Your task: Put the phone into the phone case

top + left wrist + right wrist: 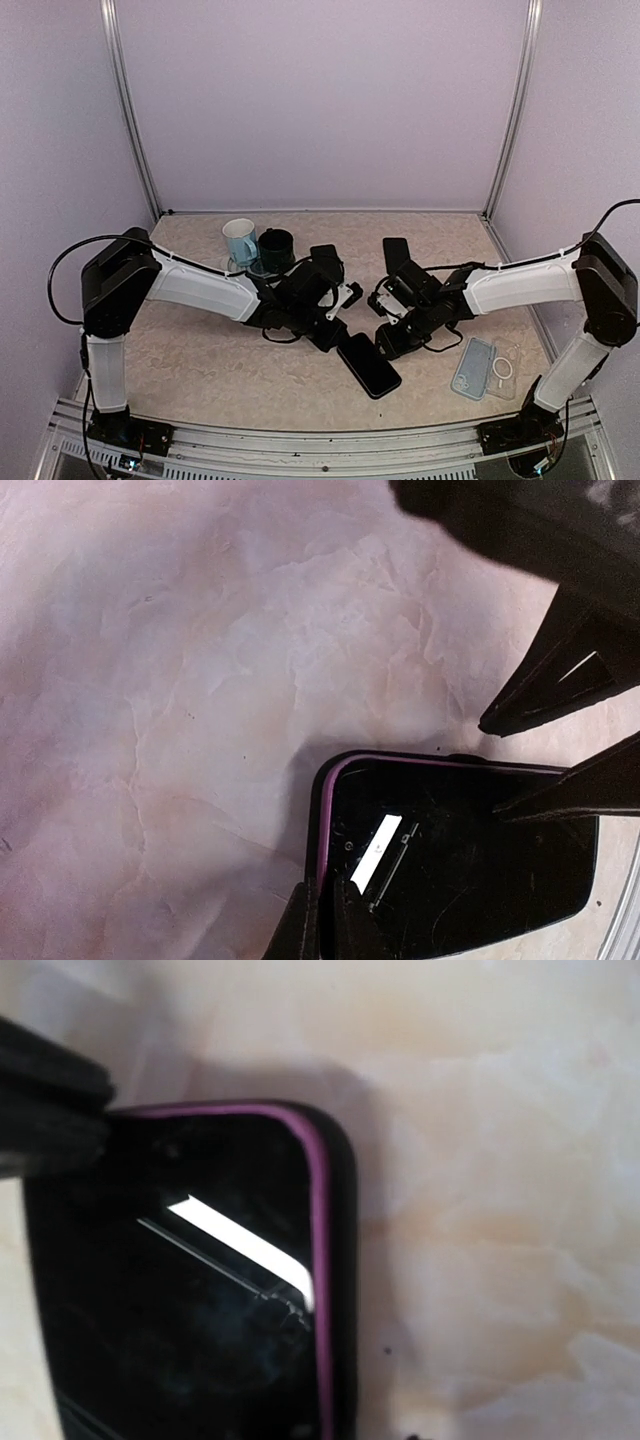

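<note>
Top external view: phone (368, 365) flat on the counter (200, 355) between the arms, case (485, 368) off by the right arm. Left jaws pinch the phone's edge, probably to lift it; right jaws, can't tell

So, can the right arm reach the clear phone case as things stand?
Probably yes: the clear case lies uncovered on the table near that arm, nothing between, though its claw is at the phone.
</note>
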You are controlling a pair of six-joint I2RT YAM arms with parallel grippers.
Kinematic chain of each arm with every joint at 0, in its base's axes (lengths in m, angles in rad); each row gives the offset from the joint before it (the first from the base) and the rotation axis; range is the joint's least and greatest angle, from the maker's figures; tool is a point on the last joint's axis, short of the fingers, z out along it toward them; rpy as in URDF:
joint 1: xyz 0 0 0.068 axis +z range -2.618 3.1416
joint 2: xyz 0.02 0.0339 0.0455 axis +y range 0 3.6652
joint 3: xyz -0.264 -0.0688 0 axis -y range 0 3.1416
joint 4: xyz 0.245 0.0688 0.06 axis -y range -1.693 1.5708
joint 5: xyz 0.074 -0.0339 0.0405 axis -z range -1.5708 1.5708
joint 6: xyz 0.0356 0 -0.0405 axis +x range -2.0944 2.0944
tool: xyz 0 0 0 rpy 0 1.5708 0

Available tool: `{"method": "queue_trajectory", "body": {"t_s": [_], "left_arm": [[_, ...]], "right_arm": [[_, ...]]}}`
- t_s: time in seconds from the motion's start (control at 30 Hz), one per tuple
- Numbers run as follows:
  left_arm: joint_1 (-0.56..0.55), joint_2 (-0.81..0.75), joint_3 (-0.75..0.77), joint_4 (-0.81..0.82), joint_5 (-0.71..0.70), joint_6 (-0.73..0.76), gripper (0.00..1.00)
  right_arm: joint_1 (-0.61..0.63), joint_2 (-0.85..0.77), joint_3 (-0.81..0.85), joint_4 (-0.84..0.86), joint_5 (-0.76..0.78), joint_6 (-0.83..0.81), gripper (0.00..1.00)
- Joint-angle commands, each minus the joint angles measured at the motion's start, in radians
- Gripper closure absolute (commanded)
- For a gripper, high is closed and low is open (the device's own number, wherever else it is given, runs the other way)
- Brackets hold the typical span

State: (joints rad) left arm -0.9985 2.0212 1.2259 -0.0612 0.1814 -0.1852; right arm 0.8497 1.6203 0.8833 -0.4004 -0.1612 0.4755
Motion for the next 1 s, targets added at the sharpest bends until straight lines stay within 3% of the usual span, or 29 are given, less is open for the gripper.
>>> {"method": "queue_trajectory", "body": {"t_s": [0.0, 0.47, 0.73, 0.8, 0.9, 0.97], "left_arm": [[-0.042, 0.084, 0.011, -0.169, 0.031, 0.091, 0.93], [-0.18, 0.178, -0.02, -0.387, -0.015, 0.218, 0.93], [-0.192, 0.226, 0.003, -0.454, 0.017, 0.268, 0.93], [-0.191, 0.22, 0.001, -0.445, 0.006, 0.253, 1.0], [-0.14, 0.129, -0.024, -0.331, -0.023, 0.164, 1.0], [-0.085, 0.005, -0.028, -0.226, -0.058, 0.089, 0.92]], "right_arm": [[0.018, 0.027, -0.022, 0.02, 0.01, 0.032, 0.65], [0.047, 0.044, -0.017, -0.072, 0.105, 0.077, 0.67], [0.045, 0.04, 0.003, -0.071, 0.132, 0.07, 0.67], [0.043, 0.017, 0.017, -0.081, 0.149, 0.061, 0.67], [0.024, -0.016, 0.035, -0.074, 0.149, 0.027, 0.63], [0.0, -0.026, 0.041, -0.046, 0.129, -0.004, 0.58]]}}
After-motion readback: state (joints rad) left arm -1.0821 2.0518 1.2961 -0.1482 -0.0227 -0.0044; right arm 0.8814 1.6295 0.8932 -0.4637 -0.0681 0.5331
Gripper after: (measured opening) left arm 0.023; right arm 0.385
